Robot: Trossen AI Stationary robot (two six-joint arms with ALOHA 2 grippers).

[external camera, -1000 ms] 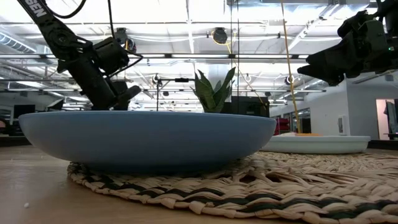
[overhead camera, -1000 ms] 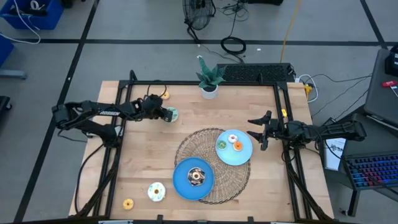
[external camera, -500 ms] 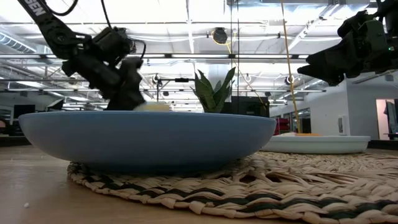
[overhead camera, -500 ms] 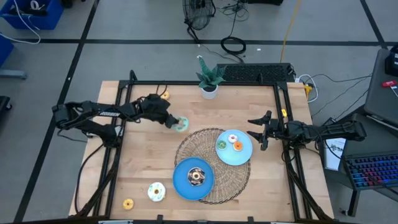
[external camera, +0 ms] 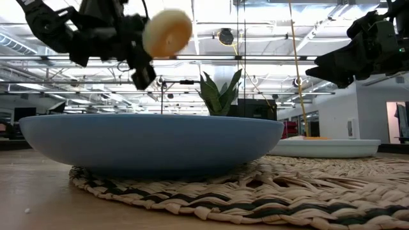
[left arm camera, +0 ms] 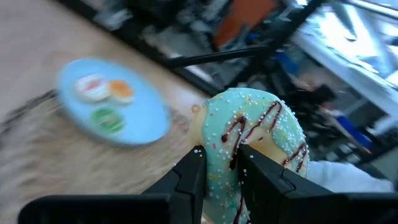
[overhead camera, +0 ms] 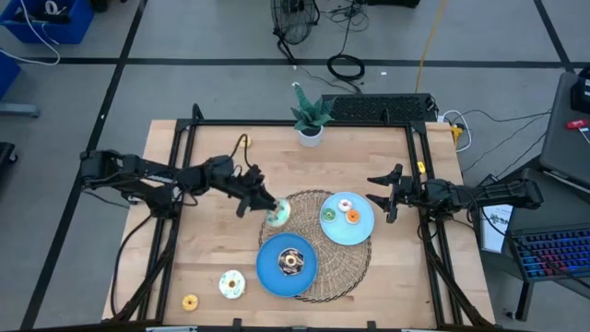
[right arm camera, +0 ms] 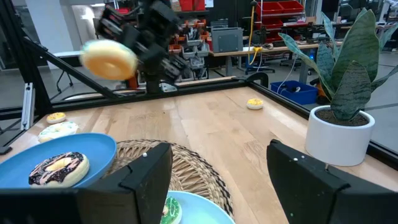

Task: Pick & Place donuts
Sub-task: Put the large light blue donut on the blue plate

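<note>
My left gripper (overhead camera: 270, 208) is shut on a teal-iced donut (overhead camera: 277, 214) with a chocolate drizzle, held in the air over the left edge of the woven mat (overhead camera: 318, 277). In the low view the donut (external camera: 167, 32) shows its cream underside, high above the near blue plate (external camera: 150, 144). That plate (overhead camera: 274, 277) carries a chocolate donut (overhead camera: 291, 262). A lighter blue plate (overhead camera: 359, 232) holds three small donuts. My right gripper (overhead camera: 380, 196) stands open at the table's right side, touching nothing. My left gripper pinches the teal donut's ring (left arm camera: 225, 163) between its two fingers (left arm camera: 189, 177), at the part nearest the wrist. The fingers lie about level and come from the table's left. The donut is lifted clear and stands on edge beyond the fingertips, its iced face (left arm camera: 261, 134) to one side.
A cream donut (overhead camera: 231, 284) and a yellow one (overhead camera: 190, 302) lie near the front left. Another small donut (right arm camera: 254, 104) lies at the far left. A potted plant (overhead camera: 310, 118) stands at the far edge. Bare wood lies left of the mat.
My left gripper has lifted the teal donut off the table at the far left and carried it up and toward the mat. Its wrist has tipped from pointing down to about level. The donut has turned from flat to on edge.
</note>
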